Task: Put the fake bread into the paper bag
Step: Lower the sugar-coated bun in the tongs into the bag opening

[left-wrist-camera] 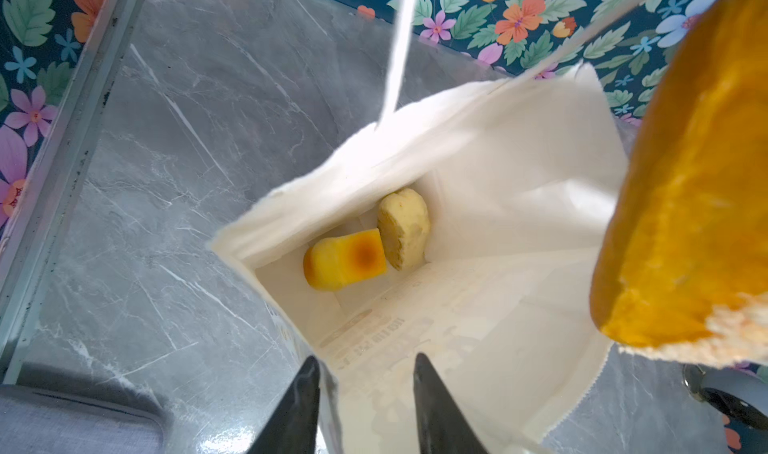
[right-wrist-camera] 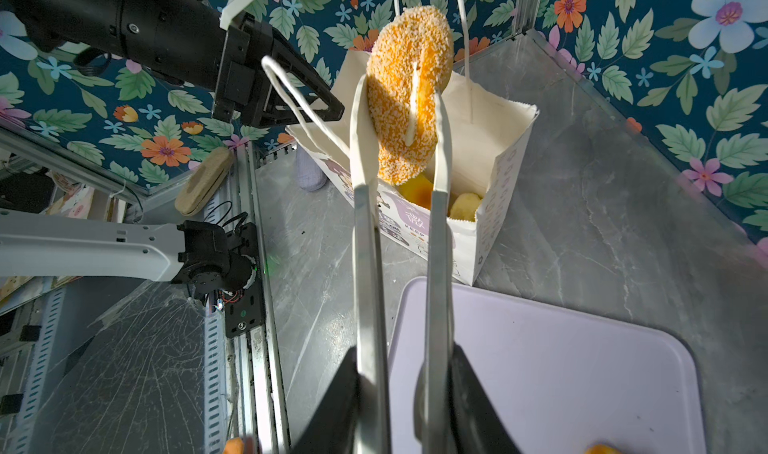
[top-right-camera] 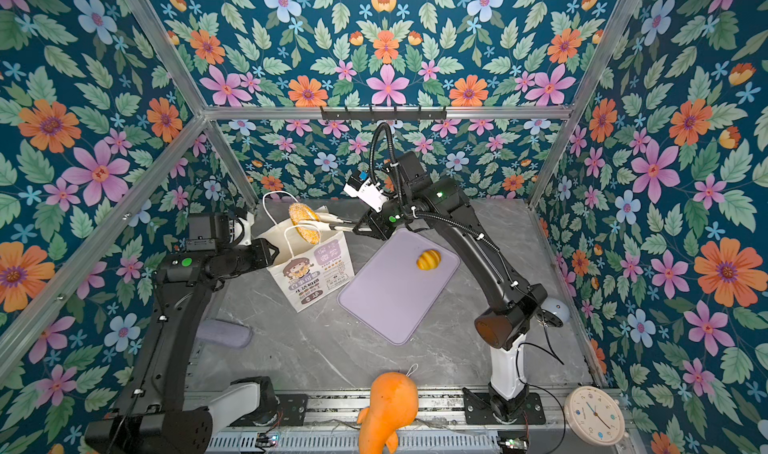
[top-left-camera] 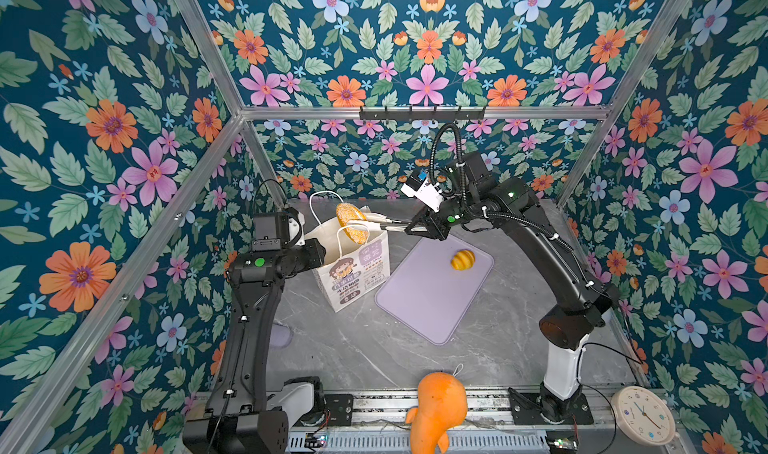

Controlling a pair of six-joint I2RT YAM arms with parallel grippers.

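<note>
Right wrist view shows it best: the right hand (right-wrist-camera: 405,360) is clamped on a pair of long metal tongs (right-wrist-camera: 368,244). Their pale tips pinch a round speckled orange toy bun (right-wrist-camera: 395,77), held on edge above the open mouth of the white printed paper carrier bag (right-wrist-camera: 490,206). The bun is not yet inside.

Seen from the left wrist, two breads already lie touching on the bag's floor: a blocky yellow-orange loaf piece (left-wrist-camera: 345,260) and a pale elongated roll (left-wrist-camera: 405,227). The left hand (left-wrist-camera: 365,360) sits at the bag's rim with its jaws apart. The paper wall seems to pass between them unpinched.

In both top views a ridged yellow toy croissant (top-left-camera: 462,259) rests alone on the lilac rectangular mat (top-left-camera: 424,302), which lies just beside the bag on the grey marbled surface (top-left-camera: 374,348).

I judge the task about half done: the bun remains to be released into the bag, and the croissant remains to be fetched.
</note>
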